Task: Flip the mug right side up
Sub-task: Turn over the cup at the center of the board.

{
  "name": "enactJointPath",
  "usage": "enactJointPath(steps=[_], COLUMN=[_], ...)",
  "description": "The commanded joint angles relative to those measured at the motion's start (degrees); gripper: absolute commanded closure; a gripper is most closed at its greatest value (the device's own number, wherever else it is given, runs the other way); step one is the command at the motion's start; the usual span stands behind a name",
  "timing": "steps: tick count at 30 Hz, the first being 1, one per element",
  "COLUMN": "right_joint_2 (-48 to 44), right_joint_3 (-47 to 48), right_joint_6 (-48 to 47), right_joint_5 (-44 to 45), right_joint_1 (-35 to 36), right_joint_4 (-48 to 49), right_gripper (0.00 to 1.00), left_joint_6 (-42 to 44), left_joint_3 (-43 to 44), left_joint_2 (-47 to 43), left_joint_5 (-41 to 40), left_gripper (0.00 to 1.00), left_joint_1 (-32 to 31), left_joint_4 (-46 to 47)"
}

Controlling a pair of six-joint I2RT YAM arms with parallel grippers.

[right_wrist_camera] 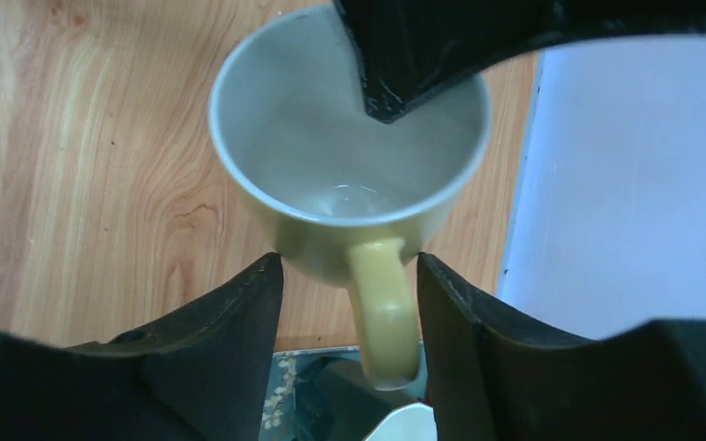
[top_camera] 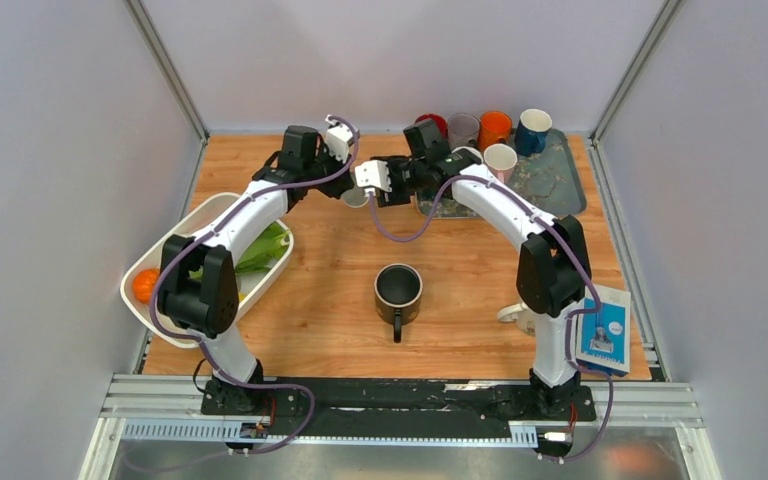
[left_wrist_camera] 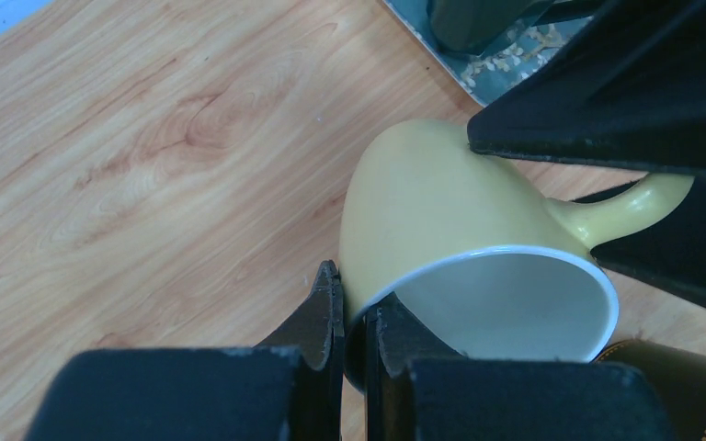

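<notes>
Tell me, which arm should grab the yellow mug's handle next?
Right. The right end effector straddles the yellow mug's handle, a finger on each side, not yet clamped. The left end effector is busy pinching the tilted mug's rim.

Top camera looks down from behind; both wrist cameras closely frame the mug (left_wrist_camera: 423,211).
</notes>
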Motion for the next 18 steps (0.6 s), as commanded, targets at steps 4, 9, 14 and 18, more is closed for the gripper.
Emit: enactJointPath(steps=[4,9,14,18], right_joint_2=[3.38,4.39,2.47,-3.04], right_joint_3=[6.27,7.43,7.57,5.18], right_joint_6=[-7.8,-4.82,3.43,6.8], right_joint_5=[0.76,3.42,4.81,3.06], right_joint_1=[1.5,1.3,-0.68,-4.06], right_joint_4=[-5.6,-6.74,-5.46,-4.84], right_gripper=[0.82,1.0,1.0,1.0], left_joint_6=[-6.4,-8.22,-7.94,-8.78], left_joint_3=[4.07,4.16,3.42,0.27], left_joint_2=[-0.22,-0.16,-2.27,-7.03], left_joint_5=[2.03,0.82,-1.6,-4.36], left_gripper=[1.0,0.77,0.52,0.38], left_joint_1=[-0.31,-0.31,-0.18,0.9], left_joint_4=[5.68,6.19,5.64,8.24])
